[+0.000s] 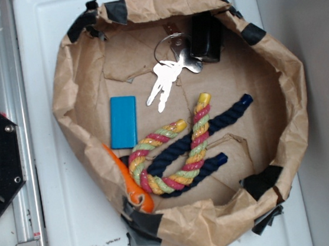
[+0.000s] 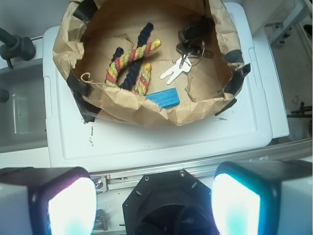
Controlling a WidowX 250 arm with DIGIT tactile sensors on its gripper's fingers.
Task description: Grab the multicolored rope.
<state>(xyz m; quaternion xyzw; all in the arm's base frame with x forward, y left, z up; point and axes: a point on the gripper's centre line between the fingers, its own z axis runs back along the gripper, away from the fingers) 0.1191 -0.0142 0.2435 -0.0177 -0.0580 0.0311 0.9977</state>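
Even bright light; wrist view foreground blurred, glaring.

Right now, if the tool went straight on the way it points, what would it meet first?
Probably the black hexagonal base centred between the open tool's fingers, though depth is unclear. The multicolored rope lies far off-line.

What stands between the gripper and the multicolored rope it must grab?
The gripper is open and outside the paper bag, whose crumpled near wall rises between it and the multicolored rope. Inside, the dark blue rope is intertwined with the target, lying against and under its loop. Nothing covers the multicolored rope from above.
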